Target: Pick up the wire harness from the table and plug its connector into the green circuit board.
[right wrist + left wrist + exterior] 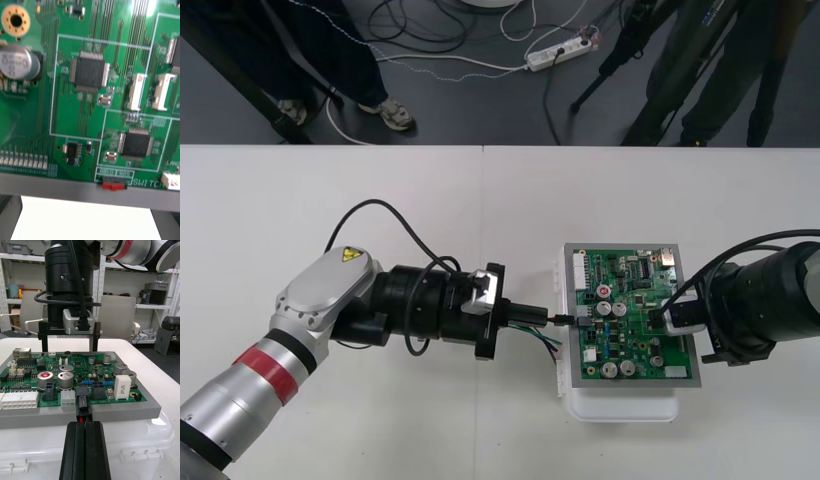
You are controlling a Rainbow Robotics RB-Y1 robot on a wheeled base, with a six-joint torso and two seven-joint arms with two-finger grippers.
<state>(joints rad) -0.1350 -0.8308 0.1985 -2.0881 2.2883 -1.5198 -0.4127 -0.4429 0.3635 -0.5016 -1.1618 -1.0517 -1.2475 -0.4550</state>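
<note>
The plug [83, 410] is being clamped in the left claw [84, 425] at a socket [81, 392] of the green circuit board [635, 330] just ahead, seating apparently unfinished. The right claw [70, 347] is being held spread beyond.

Left arm [310, 300]: silver links, red ring [265, 365], yellow warning sticker [347, 255], black cylindrical wrist, looping black cable [370, 204]. Left gripper [85, 425]: flat black fingers. Right arm [770, 295]: black cylindrical wrist, silver camera block [78, 321], small screws.
</note>
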